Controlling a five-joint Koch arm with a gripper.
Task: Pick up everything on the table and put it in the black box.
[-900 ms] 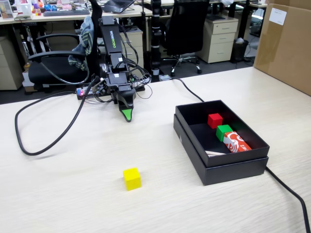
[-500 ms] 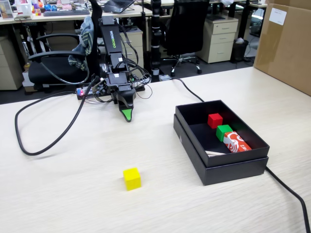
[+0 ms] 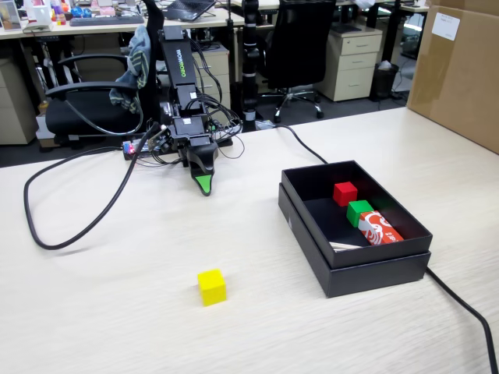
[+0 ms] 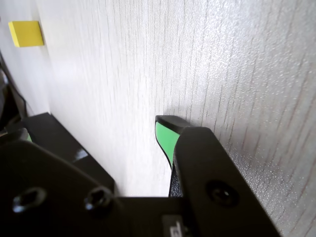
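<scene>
A yellow cube [image 3: 211, 287] lies alone on the light wooden table, in front of the arm; it also shows at the top left of the wrist view [image 4: 25, 33]. The black box [image 3: 355, 257] stands to the right and holds a red cube [image 3: 345, 193], a green cube [image 3: 359, 212] and a red-and-white packet [image 3: 380, 228]. My gripper [image 3: 204, 185] points down at the table near the arm's base, well behind the yellow cube and left of the box. In the wrist view both green-padded fingertips show, with nothing between them.
A thick black cable [image 3: 74, 222] loops over the table to the left of the arm. Another cable [image 3: 464, 308] runs past the box on the right. A cardboard box [image 3: 460, 70] stands at the far right. Office chairs and desks are behind the table.
</scene>
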